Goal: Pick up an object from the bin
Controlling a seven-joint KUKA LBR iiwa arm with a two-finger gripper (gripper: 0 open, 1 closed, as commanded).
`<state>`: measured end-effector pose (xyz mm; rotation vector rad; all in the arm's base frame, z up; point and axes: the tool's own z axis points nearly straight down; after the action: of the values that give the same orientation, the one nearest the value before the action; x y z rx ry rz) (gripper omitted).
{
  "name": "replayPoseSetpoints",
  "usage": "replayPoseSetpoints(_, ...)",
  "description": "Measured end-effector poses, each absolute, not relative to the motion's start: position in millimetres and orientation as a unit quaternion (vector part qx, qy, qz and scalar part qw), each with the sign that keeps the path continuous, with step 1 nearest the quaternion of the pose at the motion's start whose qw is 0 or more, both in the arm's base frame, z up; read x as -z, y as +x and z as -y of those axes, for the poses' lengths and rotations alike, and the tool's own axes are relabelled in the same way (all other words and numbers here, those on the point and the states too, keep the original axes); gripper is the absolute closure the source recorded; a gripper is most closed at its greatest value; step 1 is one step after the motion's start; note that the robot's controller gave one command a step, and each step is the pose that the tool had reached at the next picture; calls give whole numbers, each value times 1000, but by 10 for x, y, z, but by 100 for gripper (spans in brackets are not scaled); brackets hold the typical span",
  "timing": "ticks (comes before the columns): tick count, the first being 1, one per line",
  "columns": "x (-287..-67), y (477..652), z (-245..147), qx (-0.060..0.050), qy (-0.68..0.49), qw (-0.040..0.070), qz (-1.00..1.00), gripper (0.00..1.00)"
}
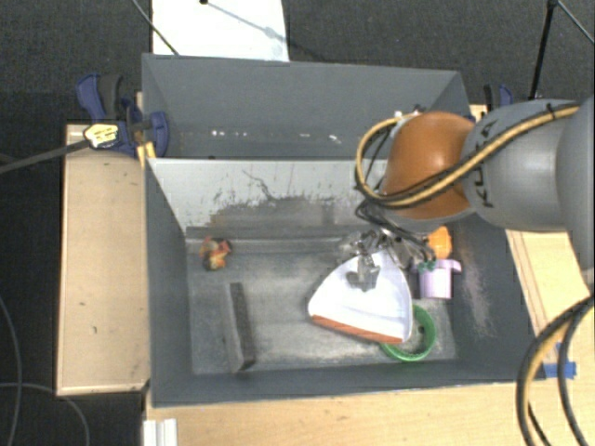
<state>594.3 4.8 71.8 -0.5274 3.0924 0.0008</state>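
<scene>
**Gripper down on a white wedge at the right of the bin**

The grey metal bin (297, 110) has a scuffed floor that lies mostly bare on its left half. The arm (530, 170) comes in from the right, with a rounded orange cover (423, 161) and looped cables at its wrist above the bin's right half.

Below the cover, the gripper (363, 273) is set on the top of a white wedge-shaped thing (372, 307) with an orange lower edge. This thing lies right of the floor's middle, toward the front wall. Whether the gripper is clenched on it or released cannot be told.

A green ring (420, 342) lies partly under the white thing's front right corner. A dark grey bar (240, 323) lies flat on the left of the floor, well apart from the gripper and running front to back. A small lilac cup (437, 280) stands just right of the white thing. A small orange piece (439, 242) sits just behind the cup. A tiny red and yellow toy (216, 254) lies alone near the back left.
</scene>
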Motion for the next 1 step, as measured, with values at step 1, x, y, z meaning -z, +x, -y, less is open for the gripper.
replayPoseSetpoints(1,-718,5943,-48,0,-168,2,-986,100)
